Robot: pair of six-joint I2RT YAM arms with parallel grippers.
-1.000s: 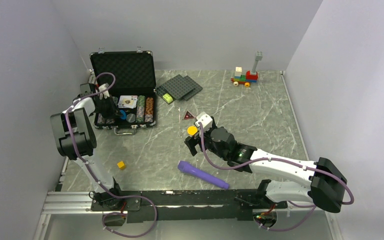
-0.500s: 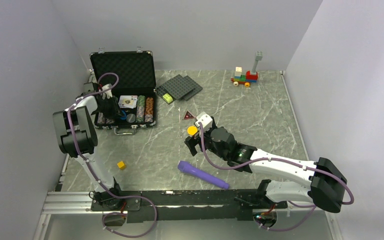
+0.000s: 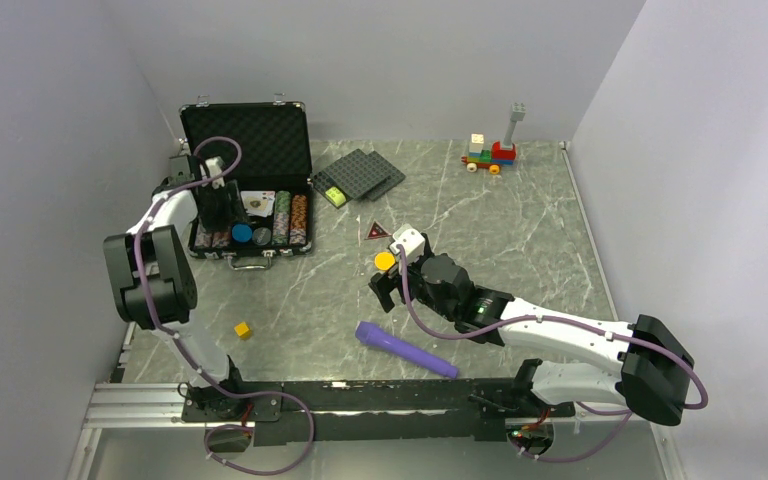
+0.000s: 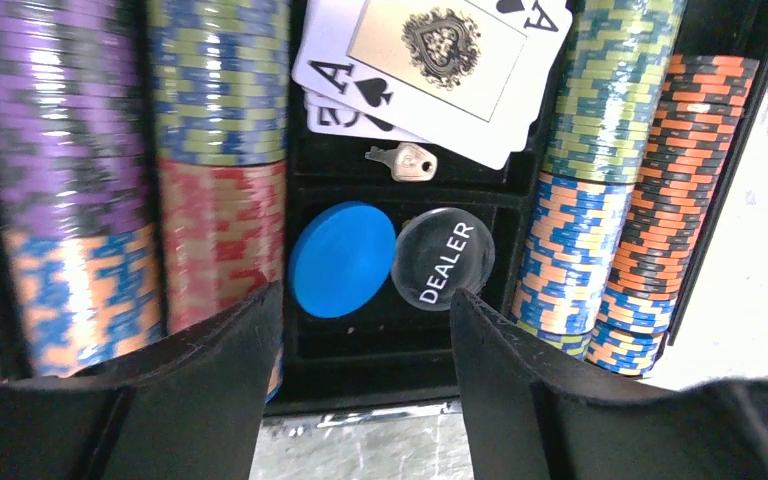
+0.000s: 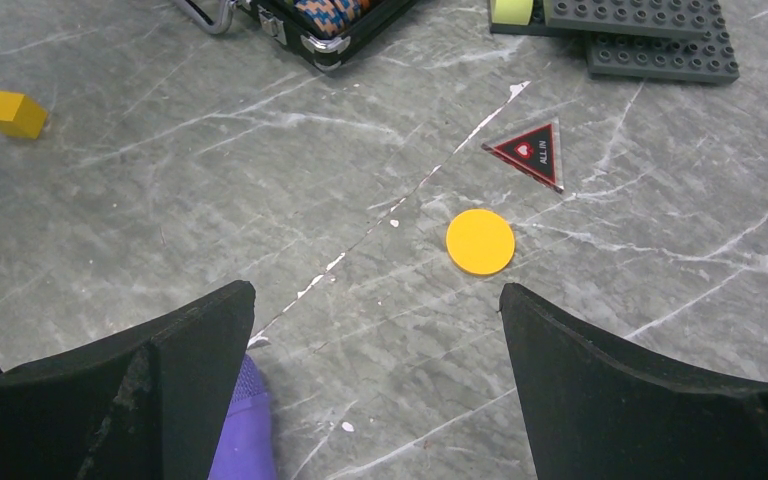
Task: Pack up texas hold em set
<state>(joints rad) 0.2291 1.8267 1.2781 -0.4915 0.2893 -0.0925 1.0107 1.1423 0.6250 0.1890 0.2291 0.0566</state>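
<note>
While the left jaws stand parted over the blue disc [image 4: 340,260], the right jaws gape, both empty.

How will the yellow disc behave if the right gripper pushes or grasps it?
The yellow disc lies flat and looks thin, so a grasp may slip off. On the smooth table it probably slides, not rolls.

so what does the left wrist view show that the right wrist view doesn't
Only the left wrist: the inside of the case, with the playing cards, a small key, the blue disc and the DEALER button between full chip stacks. Only the right wrist: the yellow cube and the end of the purple cylinder. Both: the case, just a corner of it in the right wrist view, and the marble table.
</note>
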